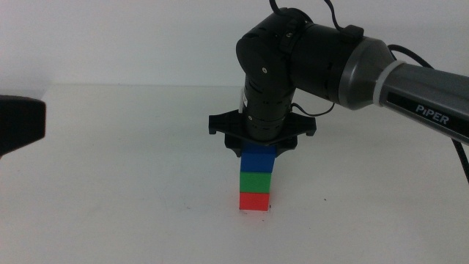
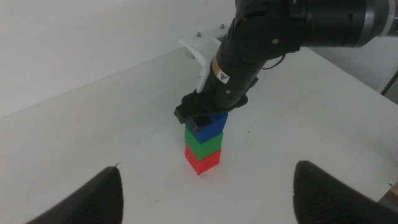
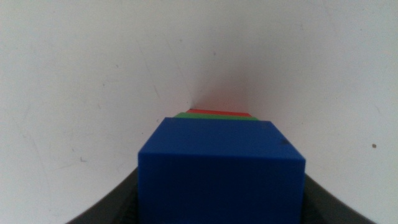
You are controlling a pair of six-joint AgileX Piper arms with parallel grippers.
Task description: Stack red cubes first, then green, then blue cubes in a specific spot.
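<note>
Right hand (image 1: 258,150) brought the blue cube (image 1: 258,160), already clamped, down atop green (image 1: 256,181) and red (image 1: 254,200). Rigid, light, smooth blocks: opposite flat faces suit gripping. Left hand (image 2: 205,186) waited open.

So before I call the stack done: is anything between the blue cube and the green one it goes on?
Nothing visible. The blue cube, in the right claw, sits directly on the green cube, above the red cube.
</note>
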